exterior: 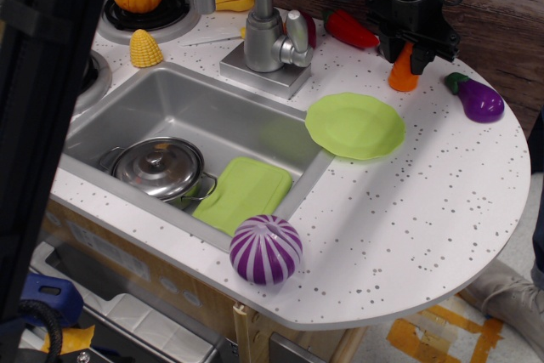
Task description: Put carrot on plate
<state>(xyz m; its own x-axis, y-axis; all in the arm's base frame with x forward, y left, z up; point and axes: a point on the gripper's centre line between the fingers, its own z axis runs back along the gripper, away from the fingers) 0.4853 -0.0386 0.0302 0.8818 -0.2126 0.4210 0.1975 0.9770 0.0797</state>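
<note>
Orange cone carrot [403, 72] upright on counter (tip hidden), gripper [409, 51] jaws clamped around it; plate [354, 126] near.

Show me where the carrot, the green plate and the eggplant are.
carrot [402, 78], main camera view, on its wide orange base below the claw.
plate [355, 125], main camera view, on its flat center.
eggplant [481, 102], main camera view, on its purple body.
</note>
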